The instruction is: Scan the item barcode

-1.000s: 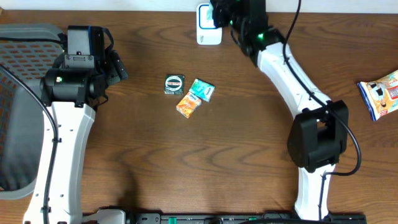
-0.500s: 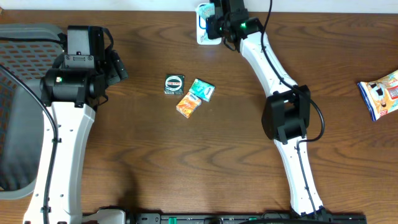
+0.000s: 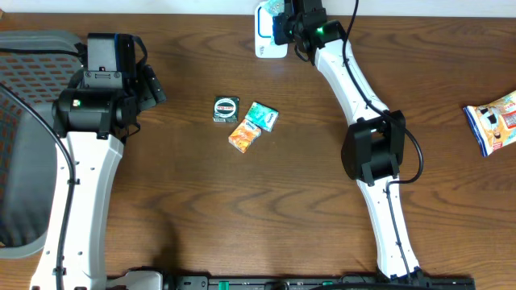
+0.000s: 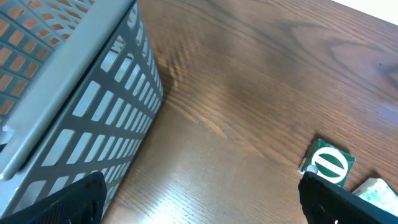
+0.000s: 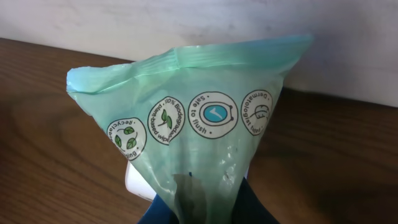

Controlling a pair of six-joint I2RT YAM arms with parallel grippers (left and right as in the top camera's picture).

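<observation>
wooden table [image 3: 306, 201] from overhead: right claw [image 3: 284, 18] hangs by the white scanner [image 3: 268, 40] at the far edge. the right wrist shows its green packet [image 5: 193, 124], pinched tight. left wrist: left claw [image 4: 205, 208] gapes empty beside a grey basket [image 4: 74, 93].

**Left arm** [image 3: 81, 185] and **right arm** [image 3: 359, 84]: long white link shells joined by boxy black joint housings [image 3: 371, 149]. A thin black cable [image 3: 418, 157] loops beside the right arm's largest housing, and a second black lead [image 3: 72, 169] runs along the left arm's white link. A small green light [image 3: 77, 102] glows on the left arm's housing, and another shows near the right wrist. The left wrist block has a blue edge [image 3: 121, 37]. Base rail [image 3: 306, 282]: black, with green marks. Left jaws: matt black, rounded tips. Right jaws: dark blue-black.
</observation>
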